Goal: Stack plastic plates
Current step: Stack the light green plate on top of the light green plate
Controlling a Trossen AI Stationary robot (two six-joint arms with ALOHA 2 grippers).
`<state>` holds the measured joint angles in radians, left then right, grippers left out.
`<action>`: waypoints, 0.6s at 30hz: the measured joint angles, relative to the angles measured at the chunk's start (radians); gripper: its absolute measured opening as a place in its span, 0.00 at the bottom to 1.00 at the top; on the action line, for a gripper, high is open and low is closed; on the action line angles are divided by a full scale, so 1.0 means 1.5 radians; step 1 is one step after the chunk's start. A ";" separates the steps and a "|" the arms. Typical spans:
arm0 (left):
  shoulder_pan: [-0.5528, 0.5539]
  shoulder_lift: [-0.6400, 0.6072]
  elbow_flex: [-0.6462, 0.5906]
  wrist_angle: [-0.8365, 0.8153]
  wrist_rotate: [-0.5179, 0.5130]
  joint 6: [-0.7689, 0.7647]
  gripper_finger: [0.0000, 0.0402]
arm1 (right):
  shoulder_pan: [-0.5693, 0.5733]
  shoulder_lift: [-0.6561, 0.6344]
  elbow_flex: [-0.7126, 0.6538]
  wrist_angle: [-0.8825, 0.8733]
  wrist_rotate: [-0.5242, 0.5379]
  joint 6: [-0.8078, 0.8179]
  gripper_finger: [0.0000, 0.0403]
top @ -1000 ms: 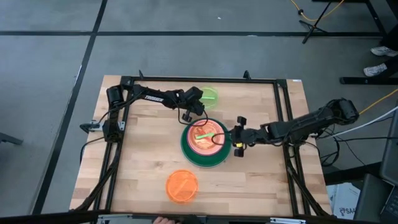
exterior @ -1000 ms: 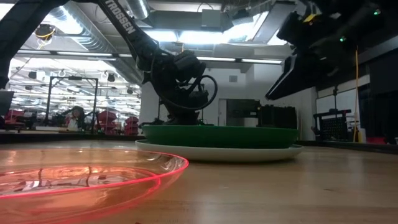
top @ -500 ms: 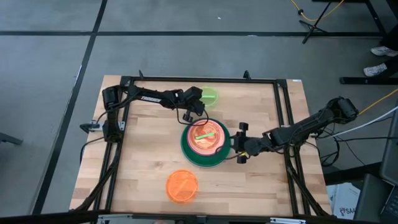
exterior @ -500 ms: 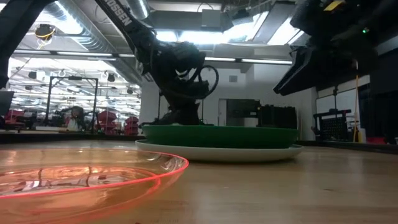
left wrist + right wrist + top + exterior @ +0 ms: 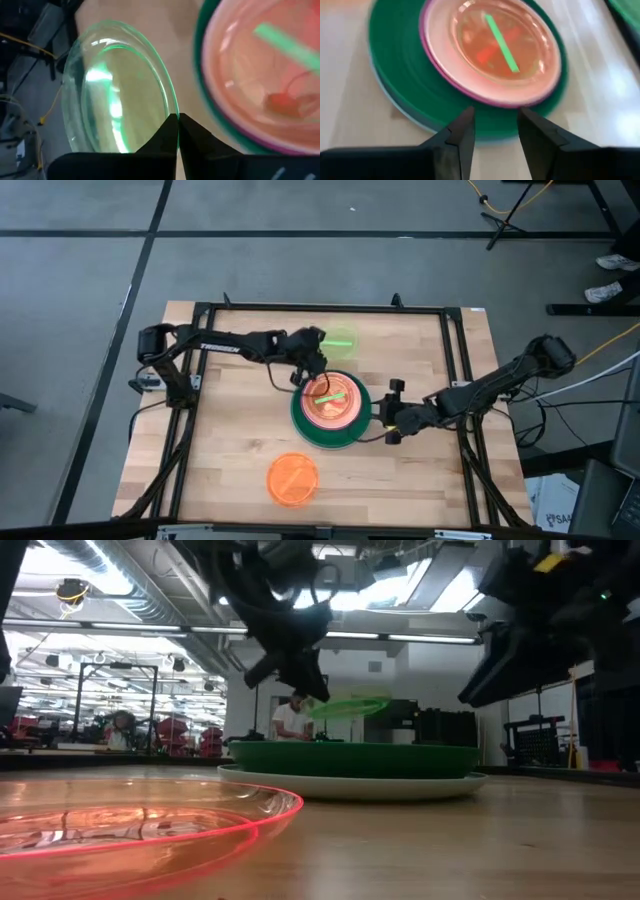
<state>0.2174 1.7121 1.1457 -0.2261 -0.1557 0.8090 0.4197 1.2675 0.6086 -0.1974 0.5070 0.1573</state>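
Two plates are not yet on the stack (image 5: 330,412) of round plastic plates, whose base is a light blue plate under a large dark green one, with magenta, peach and smaller translucent ones on top. The left gripper (image 5: 314,352) is pinched on the rim of a small translucent green plate (image 5: 340,340), held raised just behind the stack. To do this well, I would carry it level over the stack's centre, lower until it nests, then let go. The right gripper (image 5: 392,409), fingers apart and empty, hangs just right of the stack. A round orange plate (image 5: 292,478) lies in front of the stack.
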 joint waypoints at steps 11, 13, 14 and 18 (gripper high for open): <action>-0.155 0.000 0.000 -0.079 0.011 -0.073 0.00 | 0.084 -0.068 0.000 -0.130 0.134 0.088 0.34; -0.180 0.000 0.000 -0.079 0.010 -0.084 0.00 | 0.085 -0.077 0.000 -0.140 0.137 0.103 0.34; -0.191 0.000 0.000 -0.081 0.010 -0.092 0.00 | 0.085 -0.079 0.000 -0.148 0.136 0.110 0.34; -0.225 0.010 0.000 -0.084 0.027 -0.130 0.00 | 0.082 -0.080 0.000 -0.159 0.134 0.119 0.34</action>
<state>-0.1199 1.7263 1.1454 -0.3520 -0.1147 0.6141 0.5430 1.1477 0.6086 -0.4357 0.7076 0.3361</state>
